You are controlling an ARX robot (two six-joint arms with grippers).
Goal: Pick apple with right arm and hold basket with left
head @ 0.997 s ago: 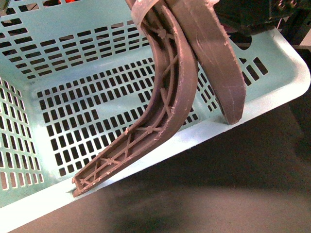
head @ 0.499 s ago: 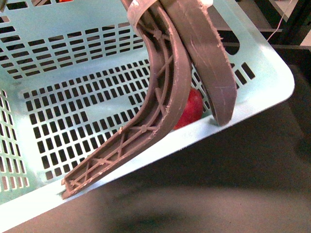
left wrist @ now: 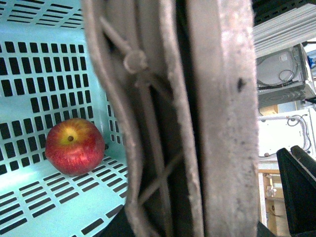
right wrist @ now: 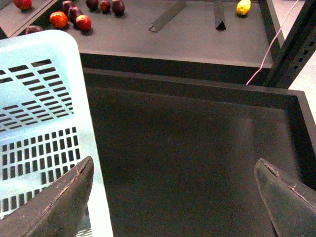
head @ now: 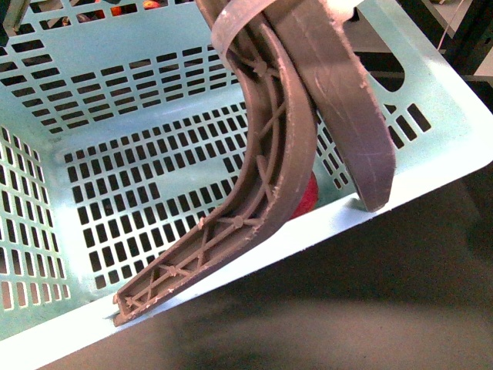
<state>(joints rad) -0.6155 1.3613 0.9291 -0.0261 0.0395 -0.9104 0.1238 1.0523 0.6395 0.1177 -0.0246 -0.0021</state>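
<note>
The mint-blue basket (head: 139,85) fills the front view, tilted, with its two brown ribbed handles (head: 281,166) raised together. My left gripper is shut on those handles (left wrist: 197,123), which fill the left wrist view; one of its fingers shows at the lower right. The red apple (left wrist: 75,146) with a yellow patch lies on the basket floor near a wall. In the front view only a red sliver of the apple (head: 307,194) shows behind a handle. My right gripper (right wrist: 175,197) is open and empty over the dark surface, one finger (right wrist: 54,202) over the basket rim (right wrist: 89,123).
A dark shelf (right wrist: 187,123) lies under the right gripper. On the far shelf are several dark purple-red and red fruits (right wrist: 74,15), a yellow lemon (right wrist: 243,7) and two metal dividers (right wrist: 168,15). A shelf post (right wrist: 291,44) stands at the side.
The basket has shifted and tilted in the front view. The apple came into sight half a second ago and is now mostly hidden behind the handle.
</note>
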